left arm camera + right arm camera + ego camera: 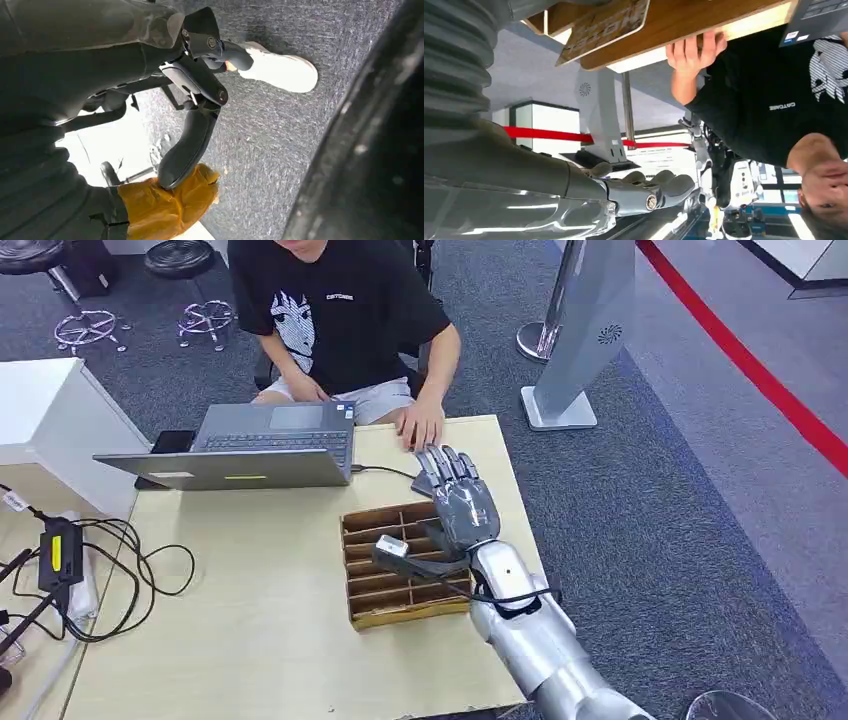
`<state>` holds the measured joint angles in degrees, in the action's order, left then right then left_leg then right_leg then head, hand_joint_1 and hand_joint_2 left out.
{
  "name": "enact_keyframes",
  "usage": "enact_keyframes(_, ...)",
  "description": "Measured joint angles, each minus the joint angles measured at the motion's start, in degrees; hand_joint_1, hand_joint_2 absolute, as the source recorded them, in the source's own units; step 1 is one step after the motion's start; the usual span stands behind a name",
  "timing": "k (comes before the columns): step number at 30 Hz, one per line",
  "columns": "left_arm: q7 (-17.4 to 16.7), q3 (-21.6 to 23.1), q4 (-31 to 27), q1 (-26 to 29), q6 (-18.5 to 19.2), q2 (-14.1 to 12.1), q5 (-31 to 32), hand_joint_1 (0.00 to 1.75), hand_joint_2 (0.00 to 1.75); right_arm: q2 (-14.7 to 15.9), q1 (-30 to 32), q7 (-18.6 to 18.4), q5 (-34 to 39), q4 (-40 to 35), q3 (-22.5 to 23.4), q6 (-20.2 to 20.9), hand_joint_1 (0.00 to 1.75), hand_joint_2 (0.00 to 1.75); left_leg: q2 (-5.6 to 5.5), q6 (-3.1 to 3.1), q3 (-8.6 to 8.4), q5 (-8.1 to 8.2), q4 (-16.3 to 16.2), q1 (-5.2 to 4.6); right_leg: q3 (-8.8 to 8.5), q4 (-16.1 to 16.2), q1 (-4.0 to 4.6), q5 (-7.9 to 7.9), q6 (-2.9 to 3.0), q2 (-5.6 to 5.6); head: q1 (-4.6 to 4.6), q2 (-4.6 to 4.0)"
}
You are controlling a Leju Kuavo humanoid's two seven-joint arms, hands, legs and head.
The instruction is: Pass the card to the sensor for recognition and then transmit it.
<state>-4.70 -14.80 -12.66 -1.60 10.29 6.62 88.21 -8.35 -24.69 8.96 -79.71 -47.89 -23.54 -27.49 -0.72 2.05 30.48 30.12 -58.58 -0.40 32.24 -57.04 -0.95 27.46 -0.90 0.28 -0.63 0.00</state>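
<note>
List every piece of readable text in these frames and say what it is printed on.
"CATCASE": small chest print on the person's black T-shirt, read from the sideways right wrist view; it seems to read so.
Laptop stickers: too small to read.
Card under the table: print partly legible, seems to read "HOTEL".

Premises: an office or demonstration hall — grey carpet (640,500) with a red barrier belt strung above it, a person (345,310) working a laptop (250,445) at a light wooden table (250,620), stools (195,285) behind.
</note>
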Motion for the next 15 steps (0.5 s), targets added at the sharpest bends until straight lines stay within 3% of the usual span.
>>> enact_keyframes(15, 0.0, 0.1, 0.0, 0.0, 0.0, 0.0, 0.0, 0.00, 1.75, 0.0, 1.9, 2.3, -0.4, -3.1, 1.3, -0.1, 0.00, 1.75, 0.00, 0.00, 0.00, 0.00, 0.0, 0.00, 0.00, 0.0, 0.00, 0.00, 0.00, 0.00, 0.00, 0.00)
